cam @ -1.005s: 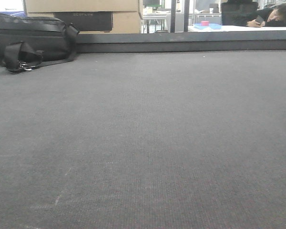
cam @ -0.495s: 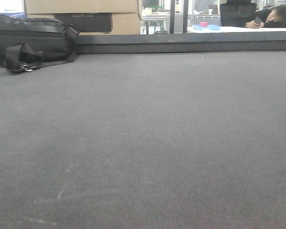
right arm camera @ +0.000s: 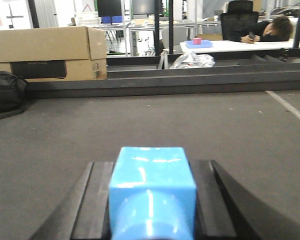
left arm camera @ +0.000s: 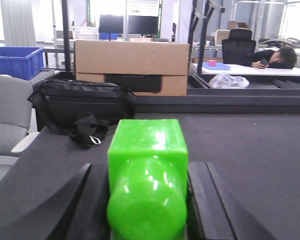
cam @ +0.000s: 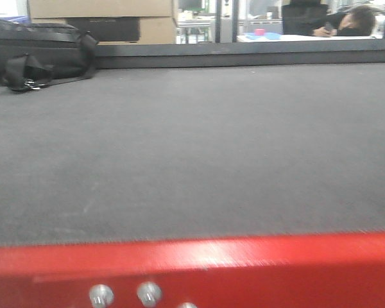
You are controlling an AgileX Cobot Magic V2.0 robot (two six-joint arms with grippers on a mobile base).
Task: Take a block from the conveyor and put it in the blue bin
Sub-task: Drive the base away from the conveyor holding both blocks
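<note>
New red rim (cam: 192, 263); block (left arm camera: 147, 145) in left gripper (left arm camera: 147, 172)

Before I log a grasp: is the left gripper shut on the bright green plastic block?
Shut on it: the left gripper has dark fingers pressed against both sides of the bright green plastic block.

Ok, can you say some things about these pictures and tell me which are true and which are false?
1. The left tool holds a green block. True.
2. The right tool holds a red block. False: it holds a blue block.
3. A black bag lies on the conveyor. True.
4. The blue bin stands in the conveyor's middle. False: it is off to the left, past the black bag.
</note>
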